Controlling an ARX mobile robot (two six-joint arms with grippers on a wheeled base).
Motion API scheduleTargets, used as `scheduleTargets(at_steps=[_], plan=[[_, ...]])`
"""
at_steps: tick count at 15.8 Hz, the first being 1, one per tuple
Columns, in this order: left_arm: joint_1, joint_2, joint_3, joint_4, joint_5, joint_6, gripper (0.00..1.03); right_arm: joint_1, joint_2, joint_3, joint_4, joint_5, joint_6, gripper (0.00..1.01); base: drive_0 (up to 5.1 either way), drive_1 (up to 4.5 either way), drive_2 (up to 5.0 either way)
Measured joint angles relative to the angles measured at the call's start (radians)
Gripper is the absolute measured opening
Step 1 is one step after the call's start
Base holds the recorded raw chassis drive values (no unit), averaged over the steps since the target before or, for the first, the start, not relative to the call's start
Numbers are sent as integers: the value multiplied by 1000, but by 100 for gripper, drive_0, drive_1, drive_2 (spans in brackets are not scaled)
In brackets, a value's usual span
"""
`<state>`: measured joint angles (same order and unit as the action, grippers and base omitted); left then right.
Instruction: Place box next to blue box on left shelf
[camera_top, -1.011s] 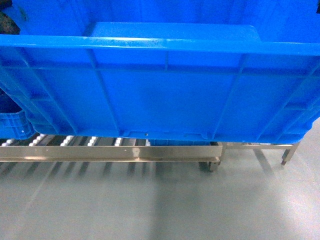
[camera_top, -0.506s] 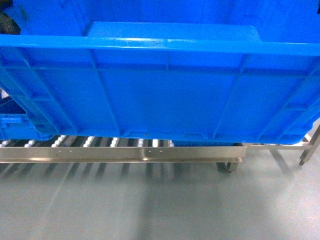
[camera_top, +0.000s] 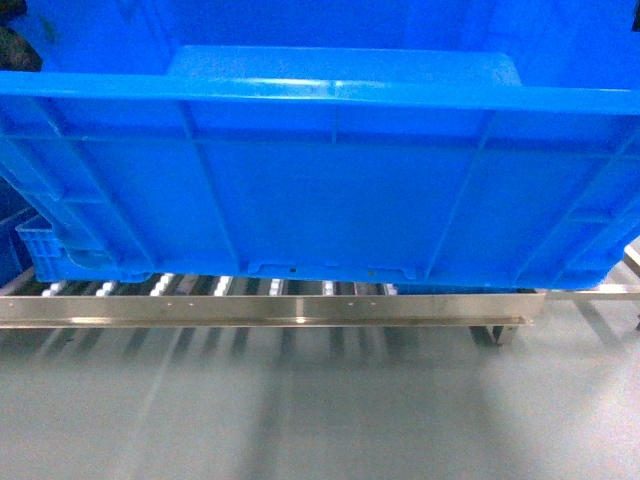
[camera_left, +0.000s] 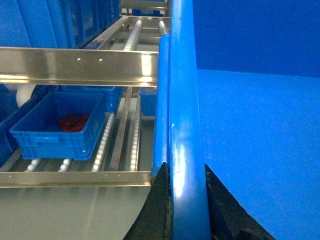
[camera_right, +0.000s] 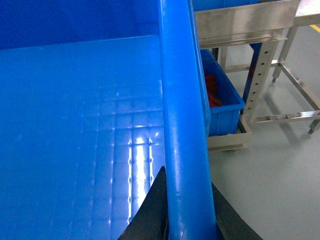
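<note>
Box (camera_top: 320, 180) held aloft just in front of left shelf (camera_top: 260, 308), left gripper (camera_left: 186, 200) and right gripper (camera_right: 186, 210) each clamped over its rim, small blue crate (camera_left: 55, 125) on rollers, contents probably red parts.

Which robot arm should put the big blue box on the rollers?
Neither alone, probably both. The left claw grips one rim of the box, the right claw the opposite rim. Together they could lower it onto the left shelf.
</note>
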<state>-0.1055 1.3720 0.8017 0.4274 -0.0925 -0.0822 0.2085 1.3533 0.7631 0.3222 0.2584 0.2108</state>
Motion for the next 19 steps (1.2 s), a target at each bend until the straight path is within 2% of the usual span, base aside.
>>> scheduleTargets(at_steps=[10, 19], plan=[[0, 0, 0, 0, 1, 0, 9, 0, 0, 0, 1, 1, -2, 8, -498, 239, 239], [3, -1, 0, 1, 4, 0, 9, 0, 2, 0, 2, 0, 1, 8, 0, 0, 0]])
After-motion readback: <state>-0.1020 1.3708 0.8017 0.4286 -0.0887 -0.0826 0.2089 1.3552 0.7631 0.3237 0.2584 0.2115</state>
